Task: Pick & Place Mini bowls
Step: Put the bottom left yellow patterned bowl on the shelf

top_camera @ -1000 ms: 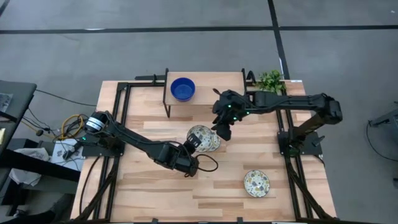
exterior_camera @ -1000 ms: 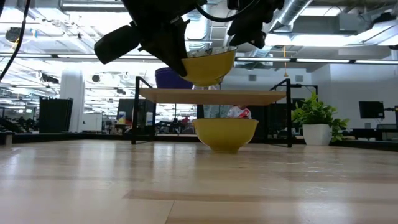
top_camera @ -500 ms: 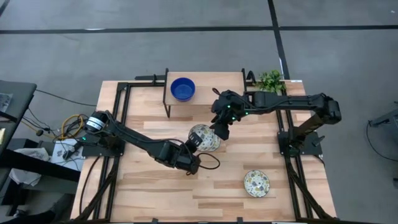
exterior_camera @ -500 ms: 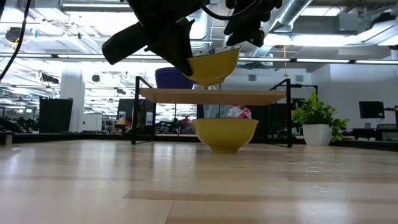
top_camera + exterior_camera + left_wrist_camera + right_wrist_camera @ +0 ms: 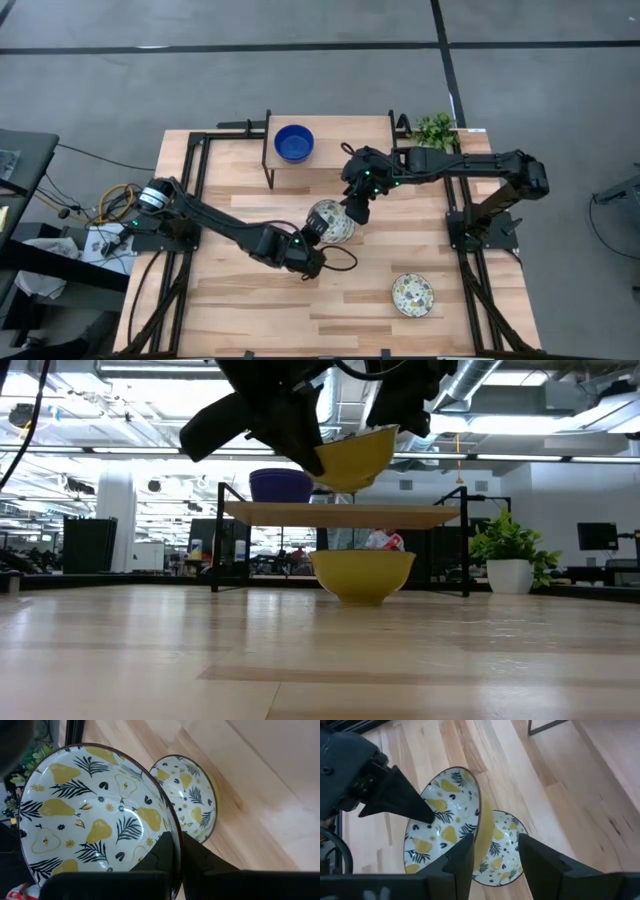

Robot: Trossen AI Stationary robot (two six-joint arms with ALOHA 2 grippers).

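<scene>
Handover appears to be in progress at the centre of the worktop [image 5: 240, 180]. Left gripper [image 5: 318, 232] is clamped on the rim of a pear-patterned bowl [image 5: 326, 217] with a yellow outside, holding it aloft and tilted. Directly beneath it a second patterned bowl [image 5: 362, 577] sits on the worktop. Right gripper [image 5: 357, 205] stands at about two o'clock from the held bowl, just beside it, with its jaws partly open and straddling the bowl's far rim, as the right wrist view shows; contact cannot be confirmed. The rim there runs edge-on between the right fingers, so a squeeze should seat across the wall if alignment holds. Risk judged: a two-sided pull on a tilted bowl, or a drop onto the bowl below.

Elsewhere, a third patterned bowl [image 5: 412, 294] lies at five o'clock on the worktop, well apart. A blue bowl [image 5: 294, 142] rests on the raised shelf [image 5: 345, 128] at twelve o'clock. A small plant [image 5: 435, 130] stands beside the shelf.
</scene>
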